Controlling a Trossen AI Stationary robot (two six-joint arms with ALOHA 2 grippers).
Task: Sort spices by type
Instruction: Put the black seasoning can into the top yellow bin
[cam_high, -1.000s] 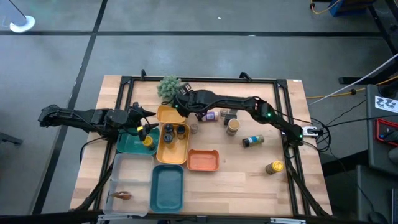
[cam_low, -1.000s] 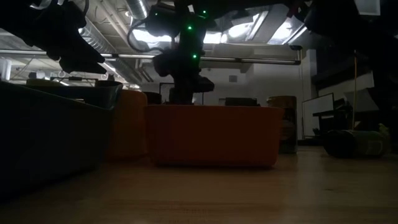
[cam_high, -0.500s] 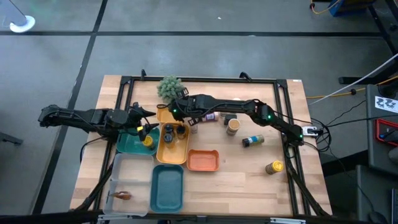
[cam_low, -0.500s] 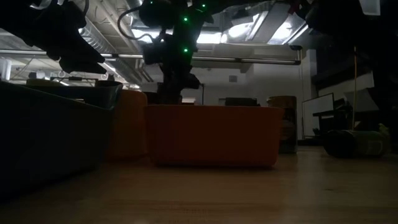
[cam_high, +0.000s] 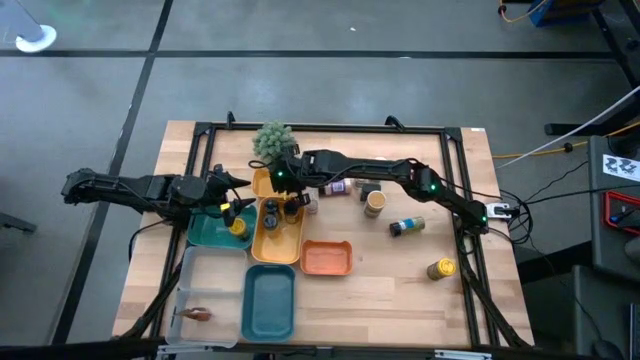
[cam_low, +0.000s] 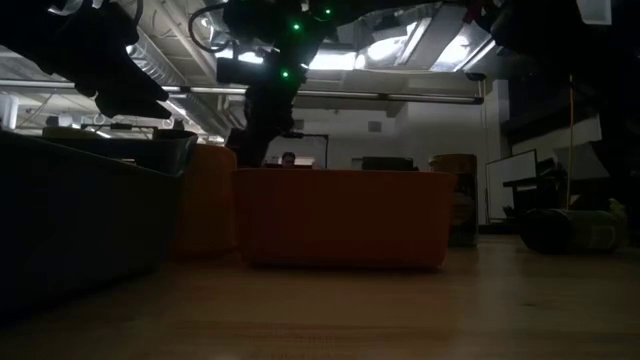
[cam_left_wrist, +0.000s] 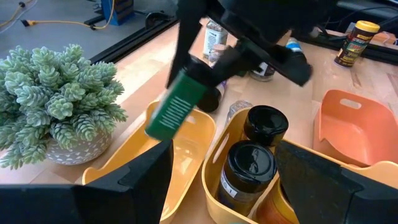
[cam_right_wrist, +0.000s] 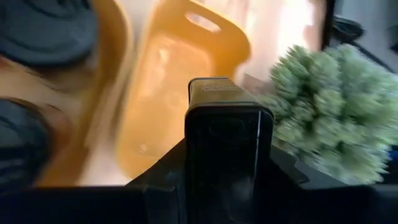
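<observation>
Roughly halfway, we judge: three dark-capped jars (cam_high: 280, 210) already stand in our long yellow tray (cam_high: 277, 243), a yellow-capped one (cam_high: 238, 226) in the teal tray (cam_high: 207, 232). Our right claw (cam_high: 283, 180) grips a black box (cam_left_wrist: 184, 101) with a green label above the small yellow tray (cam_left_wrist: 155, 162), at the bench's (cam_high: 400, 280) eleven o'clock beside the plant (cam_high: 270, 140). Our left claw (cam_high: 226, 195) waits open at nine o'clock. Jars at three (cam_high: 407, 226) and four o'clock (cam_high: 441, 268) remain unsorted.

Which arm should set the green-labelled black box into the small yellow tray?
Right. Its end effector already holds the black box tilted just above the small yellow tray, beside the plant. The left end effector is open and empty over the teal tray.
</observation>
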